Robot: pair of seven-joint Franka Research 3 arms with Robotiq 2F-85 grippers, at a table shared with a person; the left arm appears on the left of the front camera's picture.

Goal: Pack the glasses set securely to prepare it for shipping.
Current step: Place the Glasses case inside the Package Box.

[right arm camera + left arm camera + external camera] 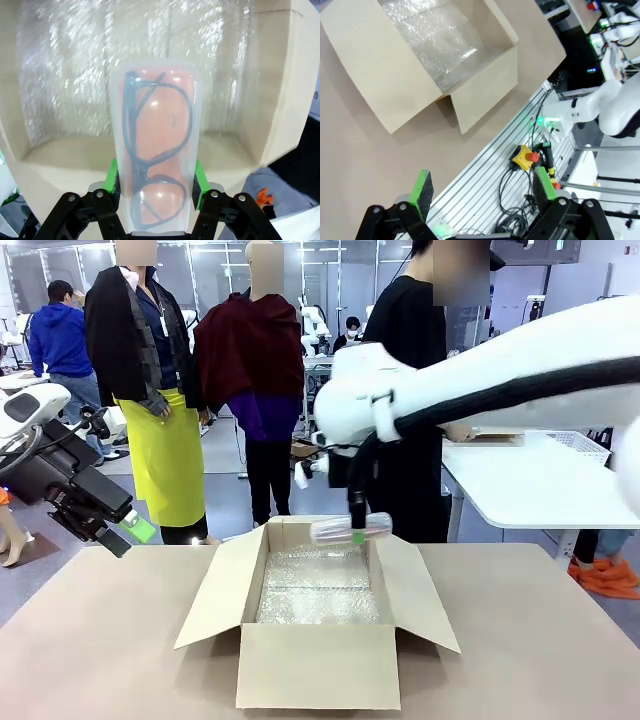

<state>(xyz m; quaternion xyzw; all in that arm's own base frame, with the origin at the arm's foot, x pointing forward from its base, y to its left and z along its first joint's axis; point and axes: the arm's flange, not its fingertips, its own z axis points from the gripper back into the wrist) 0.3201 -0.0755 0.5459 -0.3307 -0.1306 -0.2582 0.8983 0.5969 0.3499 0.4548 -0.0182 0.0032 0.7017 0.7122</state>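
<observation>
An open cardboard box [318, 665] sat on the brown table [100, 640], flaps spread outward; a bubble-wrap sheet [318, 590] lined its floor; a yellow emergency-stop button [524, 156] with red cap lay on the ribbed aluminium rail [482, 167] among black cables [506, 192]; a white table [530, 490] stood beyond.

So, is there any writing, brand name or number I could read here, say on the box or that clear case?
No readable text in these pictures.
Cardboard box: plain walls and flaps, no print.
Clear glasses case, gripped by the right end effector: no label or logo to be seen.
Yellow button housing with red knob, beside the table: any marking is too small to read.
</observation>
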